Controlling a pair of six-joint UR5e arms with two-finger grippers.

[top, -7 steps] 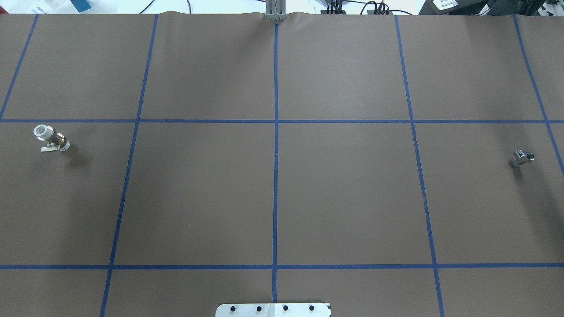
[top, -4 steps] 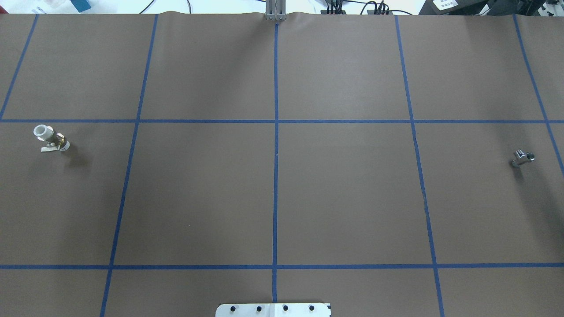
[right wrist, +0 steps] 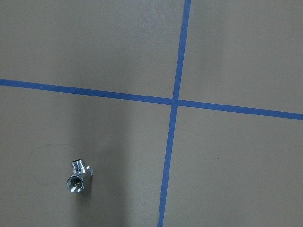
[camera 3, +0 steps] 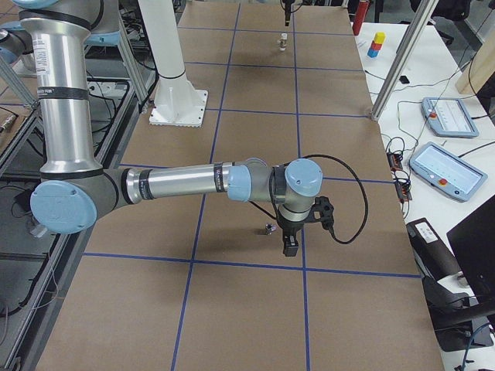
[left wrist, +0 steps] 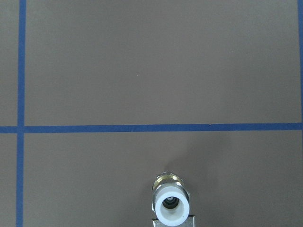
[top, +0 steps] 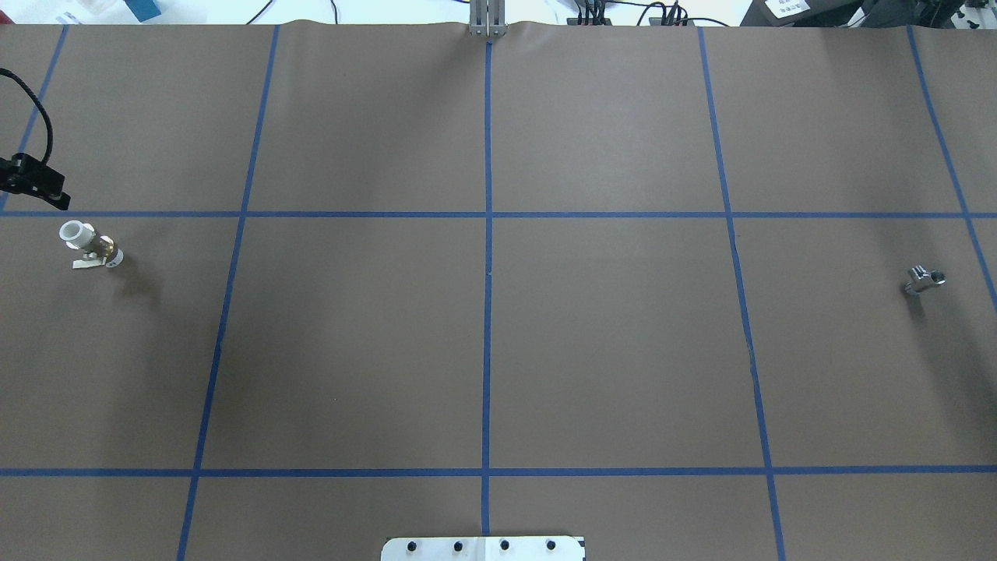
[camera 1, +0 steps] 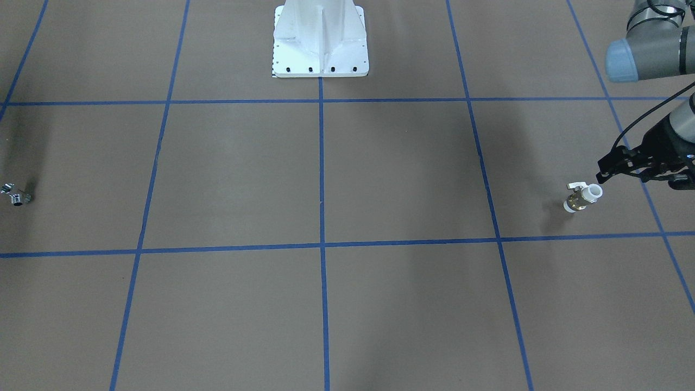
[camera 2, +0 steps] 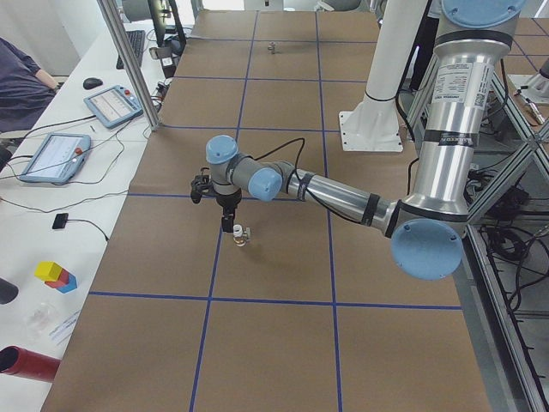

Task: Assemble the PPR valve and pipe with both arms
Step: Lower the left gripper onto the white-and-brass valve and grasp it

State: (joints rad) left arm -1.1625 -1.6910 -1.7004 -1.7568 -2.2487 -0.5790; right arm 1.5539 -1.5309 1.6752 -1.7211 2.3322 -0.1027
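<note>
— Left end effector: holding anything?
— No. It hangs just beside the PPR valve, which rests on the surface. How wide it is, I cannot tell.
— Right end effector?
— Near the pipe, far across the surface. Its width is unclear too. Nothing is grasped; both pickups and the joining are left.

Overhead, front views opposed, share table; side cameras at ends; wrist cameras down, probably close.
</note>
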